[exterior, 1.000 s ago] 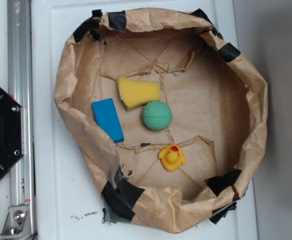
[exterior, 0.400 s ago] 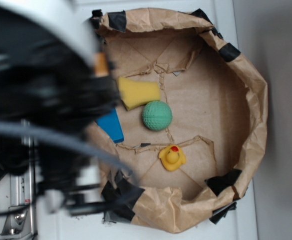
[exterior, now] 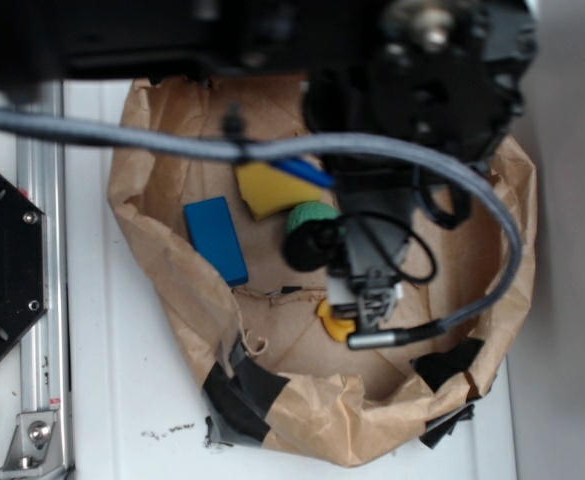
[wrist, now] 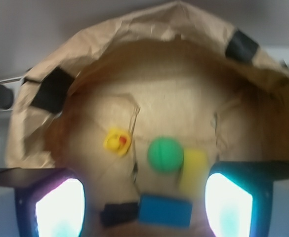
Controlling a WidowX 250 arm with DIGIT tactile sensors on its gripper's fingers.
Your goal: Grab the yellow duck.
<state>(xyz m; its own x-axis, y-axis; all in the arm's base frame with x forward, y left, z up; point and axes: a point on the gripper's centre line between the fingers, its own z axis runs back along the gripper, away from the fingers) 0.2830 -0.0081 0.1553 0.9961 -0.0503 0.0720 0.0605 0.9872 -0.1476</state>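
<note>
Arm over the paper-lined bowl, duck not gripped.

From the exterior view I see only a sliver of the yellow duck (exterior: 332, 318) under the gripper (exterior: 370, 312); the arm hides most of it. My wrist camera shows the whole yellow duck (wrist: 117, 141) on the brown paper bowl (wrist: 174, 29), left of the green ball (wrist: 165, 154), with the yellow sponge wedge (wrist: 193, 169) and blue block (wrist: 165, 211) nearby. The fingers (wrist: 60, 207) look spread, though blurred.

Inside the crumpled brown paper basin (wrist: 149, 29), the small yellow rubber duck (wrist: 117, 141) lies just left of the green dimpled ball (wrist: 165, 154) (wrist view); the blue rectangular block (wrist: 165, 211) sits nearer the camera.
</note>
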